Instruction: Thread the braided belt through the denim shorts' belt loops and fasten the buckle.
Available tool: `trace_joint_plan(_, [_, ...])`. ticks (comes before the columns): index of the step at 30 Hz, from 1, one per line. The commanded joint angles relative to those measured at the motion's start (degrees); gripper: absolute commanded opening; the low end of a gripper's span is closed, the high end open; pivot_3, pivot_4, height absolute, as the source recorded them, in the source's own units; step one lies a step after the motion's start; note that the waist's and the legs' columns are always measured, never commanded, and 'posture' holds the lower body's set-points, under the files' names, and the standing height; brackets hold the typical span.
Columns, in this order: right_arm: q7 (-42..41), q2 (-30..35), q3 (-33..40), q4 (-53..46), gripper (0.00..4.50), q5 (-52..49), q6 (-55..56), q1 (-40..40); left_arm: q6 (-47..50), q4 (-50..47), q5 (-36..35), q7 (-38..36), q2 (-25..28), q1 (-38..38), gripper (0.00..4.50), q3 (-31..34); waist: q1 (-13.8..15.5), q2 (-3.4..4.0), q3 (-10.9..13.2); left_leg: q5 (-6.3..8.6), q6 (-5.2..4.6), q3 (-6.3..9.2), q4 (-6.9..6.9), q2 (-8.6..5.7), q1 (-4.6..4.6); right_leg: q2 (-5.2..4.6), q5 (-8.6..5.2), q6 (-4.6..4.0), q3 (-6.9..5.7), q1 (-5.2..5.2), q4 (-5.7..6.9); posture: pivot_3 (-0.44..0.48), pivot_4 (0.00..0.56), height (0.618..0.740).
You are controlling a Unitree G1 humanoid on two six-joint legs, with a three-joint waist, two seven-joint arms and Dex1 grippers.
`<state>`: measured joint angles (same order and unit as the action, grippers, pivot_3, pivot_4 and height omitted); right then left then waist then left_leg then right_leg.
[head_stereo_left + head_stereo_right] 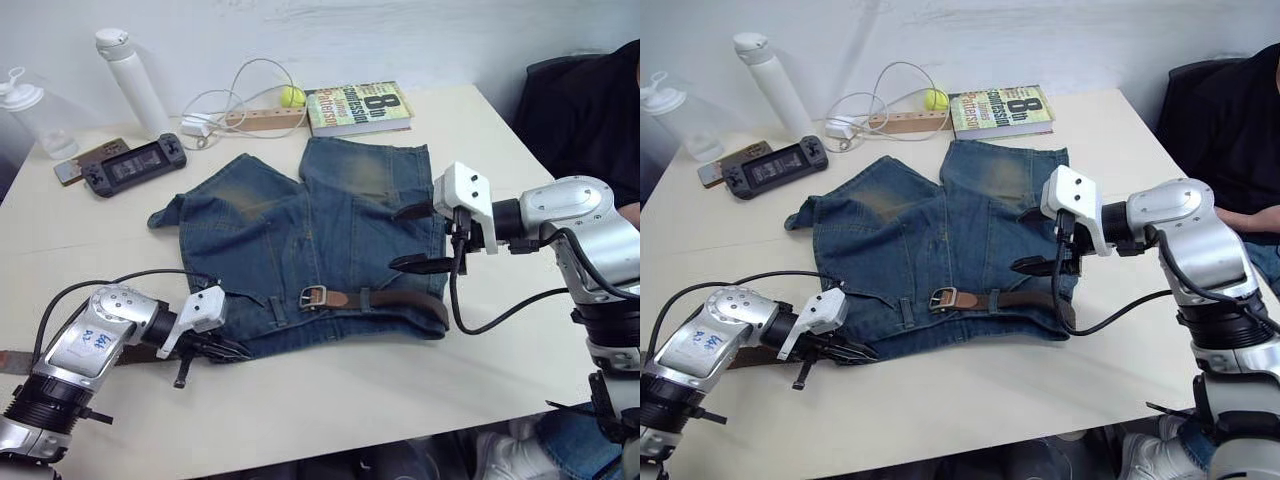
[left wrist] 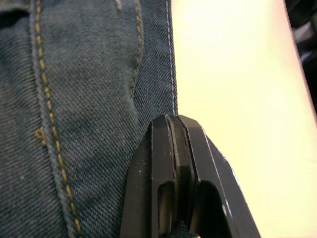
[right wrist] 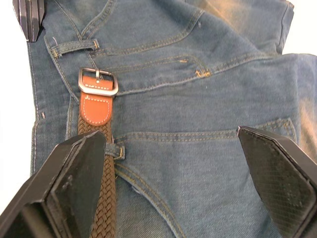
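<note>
The braided belt (image 3: 101, 198) lies along the waistband of the denim shorts (image 1: 300, 240), which are spread flat on the counter (image 1: 400, 380). The buckle (image 3: 97, 82) rests mid-waistband, its tan leather tab (image 3: 95, 106) just behind it. In the right wrist view the strap passes under one of the belt loops (image 3: 115, 150), and another loop (image 3: 74, 47) lies past the buckle with nothing through it.

The left pincer (image 1: 845, 352) is closed at the waistband's near-left edge; the left wrist view shows its fingers (image 2: 176, 163) pressed together against the denim hem. It may be pinching only cloth, or nothing; I cannot tell. If it pulls from here, the shorts could slide or bunch and drag the buckle off line with the empty loop.

The right pincer (image 1: 418, 238) hangs open above the right side of the shorts, fingers wide apart, holding nothing. Closing there would meet only air, well above the denim and the strap.

A dark strip (image 1: 15, 360) beside the left arm may be the belt's free end, but it is cut off by the frame and partly hidden under the arm. How many loops are already threaded is hard to make out, though the strap's right-hand run lies in plain view.
</note>
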<state>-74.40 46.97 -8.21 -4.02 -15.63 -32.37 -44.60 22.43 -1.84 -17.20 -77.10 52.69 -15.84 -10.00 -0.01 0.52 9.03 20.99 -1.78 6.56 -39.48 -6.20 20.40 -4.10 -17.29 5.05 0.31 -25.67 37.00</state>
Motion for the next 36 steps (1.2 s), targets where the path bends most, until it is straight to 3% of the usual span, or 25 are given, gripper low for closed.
trace_joint_plan(1, [-1.00,-0.91,0.45,-2.21,4.50,-2.42,0.00,-2.17,10.88,-3.21,-11.65,2.14,-1.54,-0.42,0.03,9.81,0.03,0.01,0.00,0.00,0.00,0.00,0.00,0.00,-0.01,0.00,0.00,0.00,0.00,0.01,0.01,0.000,0.150,0.740])
trace_joint_plan(4, [-1.07,-1.80,-0.09,-0.46,4.50,-2.15,0.80,-3.12,18.11,-5.07,-22.31,2.89,-1.82,-1.86,0.03,17.18,0.08,-0.06,0.06,0.00,0.00,0.01,-0.01,0.00,-0.01,0.00,0.00,0.00,0.00,0.02,0.02,0.000,0.150,0.740])
trace_joint_plan(9, [-0.62,-3.53,-1.66,2.26,4.50,-0.77,2.93,-4.39,20.62,-6.20,-22.10,7.46,-3.01,-1.15,0.03,18.97,-0.02,-0.22,0.18,0.00,-0.01,0.05,-0.04,0.00,0.03,0.00,0.00,0.00,-0.03,0.01,-0.01,0.000,0.150,0.740])
trace_joint_plan(11, [-0.61,-3.97,-2.23,2.66,4.50,-0.08,3.81,-4.53,19.91,-7.37,-20.10,8.57,-2.95,-0.12,0.03,16.89,-0.04,-0.22,0.18,0.00,-0.01,0.05,-0.05,-0.01,0.02,-0.01,0.00,0.00,-0.03,0.02,-0.04,0.000,0.150,0.740])
trace_joint_plan(14, [0.31,-4.45,-2.43,3.32,4.50,0.77,5.57,-4.43,13.23,-5.44,-7.14,12.13,-1.70,1.20,0.03,7.85,-0.07,-0.20,0.19,0.00,-0.01,0.03,-0.05,-0.02,0.00,-0.01,0.00,0.00,-0.02,0.04,-0.05,0.000,0.150,0.740])
trace_joint_plan(24, [-0.30,-3.14,-1.89,1.58,4.50,0.33,4.39,-3.18,12.00,-3.79,-1.88,15.37,-2.96,1.27,0.03,2.84,0.19,-0.11,0.24,0.00,0.00,0.04,-0.04,-0.03,0.00,-0.01,0.00,0.00,-0.02,0.03,-0.04,0.000,0.150,0.740])
trace_joint_plan(26, [-1.36,-3.12,-1.39,0.33,4.50,-1.66,2.61,-2.81,13.03,-6.73,-6.17,13.52,-2.99,1.75,0.03,5.80,0.25,-0.11,0.24,0.00,-0.01,0.03,-0.04,-0.04,0.00,-0.02,0.00,0.00,-0.02,0.04,-0.04,0.000,0.150,0.740])
trace_joint_plan(29, [-3.07,-3.06,-1.04,-0.61,4.50,-4.20,0.49,-2.69,17.34,-11.69,-16.97,12.72,-4.80,2.39,0.03,14.59,0.37,-0.10,0.23,0.00,0.00,0.03,-0.05,-0.03,-0.04,-0.02,0.00,0.00,-0.02,0.08,-0.01,0.000,0.150,0.740])
trace_joint_plan(31, [-4.18,-3.37,-1.35,-0.60,4.50,-5.30,-0.33,-2.87,18.41,-12.93,-19.42,13.98,-3.88,4.01,0.03,21.78,0.30,-0.10,0.25,0.00,0.00,0.05,-0.05,-0.01,-0.05,-0.01,0.00,0.00,-0.03,0.08,0.00,0.000,0.150,0.740])
trace_joint_plan(34, [-5.95,-4.34,-2.32,-0.30,4.50,-6.91,-1.44,-3.59,24.56,-13.72,-23.55,16.80,-1.89,9.05,0.94,34.61,0.07,-0.28,0.37,0.00,0.00,0.06,-0.05,-0.01,0.01,-0.01,0.00,0.00,-0.04,0.06,-0.06,0.000,0.150,0.740])
trace_joint_plan(36, [-7.67,-5.01,-3.44,0.32,4.50,-7.87,-2.15,-4.61,28.43,-15.67,-24.40,18.01,-1.69,15.53,1.77,42.99,-0.67,-0.29,0.40,0.00,0.00,0.05,-0.03,0.04,0.00,0.04,0.00,0.00,-0.02,0.04,-0.07,0.000,0.150,0.740])
